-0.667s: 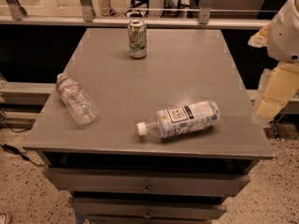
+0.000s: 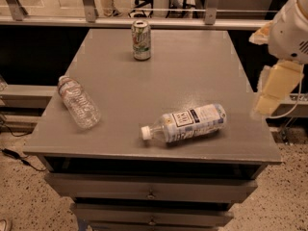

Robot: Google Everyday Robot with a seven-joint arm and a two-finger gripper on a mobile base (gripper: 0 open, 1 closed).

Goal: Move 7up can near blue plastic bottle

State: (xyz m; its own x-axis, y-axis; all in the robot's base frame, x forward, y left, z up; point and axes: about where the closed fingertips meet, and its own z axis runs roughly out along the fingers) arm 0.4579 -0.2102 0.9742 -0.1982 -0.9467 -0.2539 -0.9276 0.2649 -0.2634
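Pale-green 7up can (image 2: 141,40) stands upright; claw (image 2: 266,101) hovers beside table (image 2: 192,71).

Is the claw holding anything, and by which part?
Nothing. The claw hangs beside the right edge of the grey table; the green-white aluminium 7up can stands untouched.

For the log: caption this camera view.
Can upright at the table's far edge; blue bottle lying near front; gripper beside the right edge.

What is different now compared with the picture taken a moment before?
The gripper moved slightly left; nothing was grasped or released. The gripper hangs beside the table's right edge, touching nothing. The 7up can stands upright at the far edge, the blue plastic bottle lies near the front, and the crinkled clear bottle lies at the left.
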